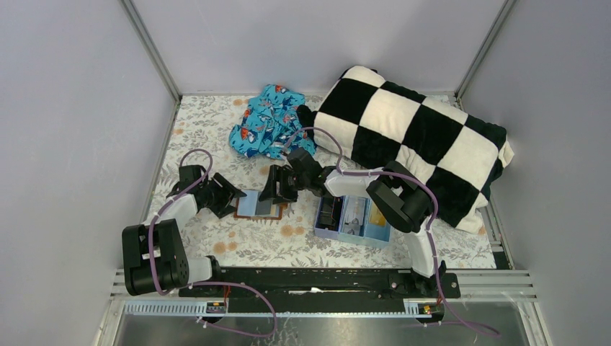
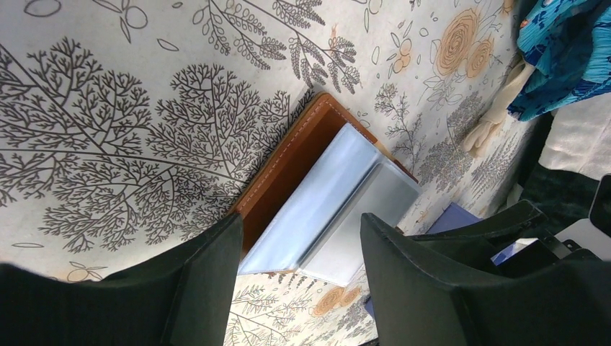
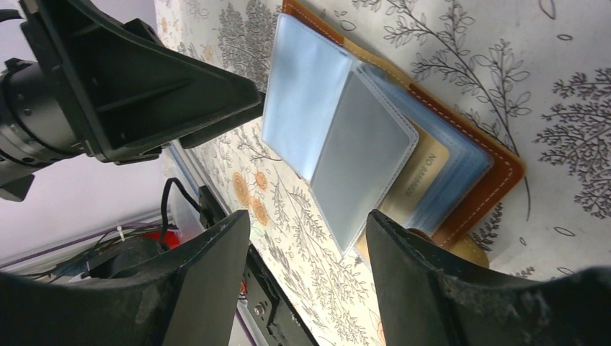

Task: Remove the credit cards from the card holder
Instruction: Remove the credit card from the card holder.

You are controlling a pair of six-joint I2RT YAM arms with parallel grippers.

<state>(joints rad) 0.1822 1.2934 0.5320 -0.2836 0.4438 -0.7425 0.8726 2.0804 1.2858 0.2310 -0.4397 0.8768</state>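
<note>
On the desk (image 1: 216, 249) the card holder (image 1: 252, 204) lies open and flat, just at 9 o'clock of the light blue tray (image 1: 353, 236), pale lining up. The step in hand looks like the first pull on a card, with nothing yet gripped. To do it well, one gripper should pin the brown cover to the desk while the other takes only a card edge. Otherwise the light holder will likely slide or lift with the card. The clear sleeves (image 3: 360, 155) stand fanned up from the spine, so the fingers must go under or past them rather than pinching plastic. A gold-tan card (image 3: 425, 167) with printed lettering shows beneath the sleeves, and its exposed short edge is the best place to pinch. Whether a dark card sits in the grey leaf I cannot tell.

The left arm reaches in low from 9 o'clock of the holder, the right arm from 2 o'clock, and the two face each other across it. The left gripper (image 2: 301, 288) is spread wide and holds nothing, its fingers straddling the near edge of the holder. The right gripper (image 3: 308, 288) is likewise parted and empty, hanging just above the sleeves.
</note>
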